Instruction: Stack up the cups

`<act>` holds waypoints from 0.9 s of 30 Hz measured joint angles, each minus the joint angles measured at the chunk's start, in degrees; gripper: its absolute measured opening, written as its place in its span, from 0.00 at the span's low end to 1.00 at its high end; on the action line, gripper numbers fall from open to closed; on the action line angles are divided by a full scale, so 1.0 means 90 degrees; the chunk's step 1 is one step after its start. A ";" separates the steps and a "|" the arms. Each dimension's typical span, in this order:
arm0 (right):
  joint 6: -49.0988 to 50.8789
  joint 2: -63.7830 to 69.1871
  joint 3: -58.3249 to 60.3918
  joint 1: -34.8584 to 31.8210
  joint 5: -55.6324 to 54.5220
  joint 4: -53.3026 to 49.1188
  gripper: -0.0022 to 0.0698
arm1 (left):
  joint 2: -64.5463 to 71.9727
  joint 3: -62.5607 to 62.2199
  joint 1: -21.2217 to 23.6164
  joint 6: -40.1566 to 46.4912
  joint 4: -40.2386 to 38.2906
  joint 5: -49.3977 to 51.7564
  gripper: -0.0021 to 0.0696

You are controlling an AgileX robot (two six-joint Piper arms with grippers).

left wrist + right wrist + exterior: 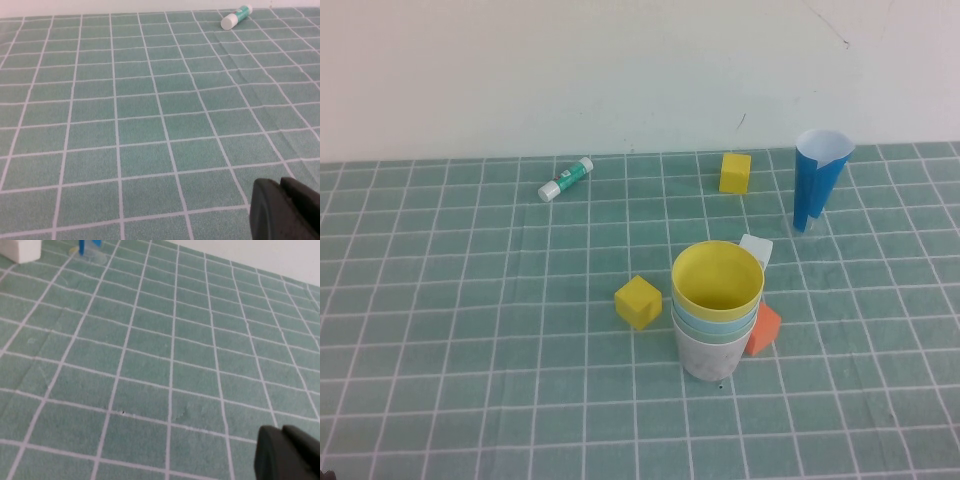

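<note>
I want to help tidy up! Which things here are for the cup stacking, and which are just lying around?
For the job:
- nested cup stack, yellow cup on top
- left gripper and right gripper, both parked away from it

Just lying about:
- two yellow cubes
- orange cube
- white cube
- blue paper cone
- glue stick

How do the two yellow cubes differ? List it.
The near yellow cube sits just left of the cup stack; the far yellow cube sits alone near the wall. The near one is turned corner-on; the far one sits squarer to the camera. Both look alike in colour and shape. Each wrist view shows a hand's dark tip high over the cloth: left hand, right hand.
</note>
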 joint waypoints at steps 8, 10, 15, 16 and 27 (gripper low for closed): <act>0.0851 0.0000 -0.0006 0.0000 0.0014 -0.0235 0.03 | 0.0000 0.0000 0.0000 -0.0012 0.0000 0.0000 0.03; 0.0878 0.0000 -0.0006 0.0000 0.0023 -0.0268 0.03 | 0.0000 0.0000 0.0000 -0.0013 0.0000 0.0000 0.03; 0.0891 0.0000 -0.0006 0.0000 0.0023 -0.0272 0.03 | 0.0000 0.0000 0.0000 -0.0013 0.0000 0.0000 0.03; 0.0891 0.0000 -0.0006 0.0000 0.0023 -0.0272 0.03 | 0.0000 0.0000 0.0000 -0.0013 0.0000 0.0000 0.03; 0.0891 0.0000 -0.0006 0.0000 0.0023 -0.0282 0.03 | 0.0000 0.0000 0.0000 -0.0013 0.0000 0.0000 0.03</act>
